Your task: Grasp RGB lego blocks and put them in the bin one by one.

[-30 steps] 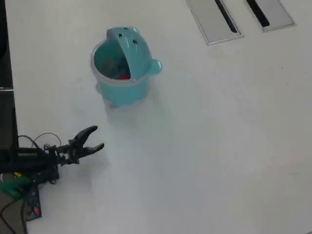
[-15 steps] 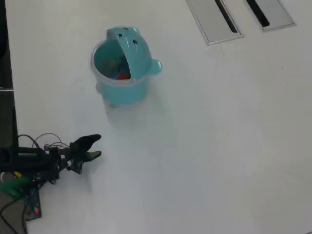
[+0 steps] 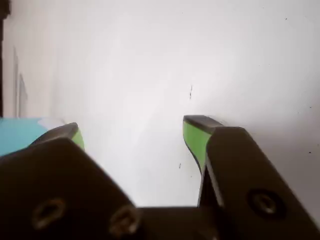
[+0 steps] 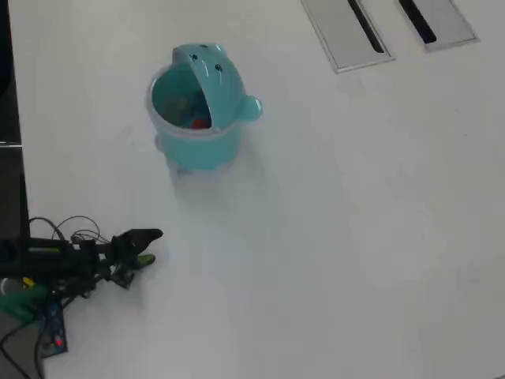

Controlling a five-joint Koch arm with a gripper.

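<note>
The teal bin (image 4: 207, 151) stands upright at the upper left of the overhead view, its domed lid tipped back. A red lego block (image 4: 202, 122) lies inside it; other colours in there are too dim to name. My gripper (image 4: 150, 246) hovers low at the left, well below the bin and apart from it. In the wrist view the gripper (image 3: 130, 125) is open: its green-lined fingers (image 3: 192, 137) stand wide apart with only bare white table between them. A strip of the bin (image 3: 20, 135) shows at the left edge.
Two flat grey slotted panels (image 4: 347, 31) (image 4: 438, 20) sit in the table at the top right. The table's dark left edge (image 4: 9, 158) runs beside the arm's base, where cables and a small circuit board (image 4: 52, 332) lie.
The gripper has drawn back down and to the left, away from the bin. Its jaws, seen spread a second ago, now appear edge-on from above.
</note>
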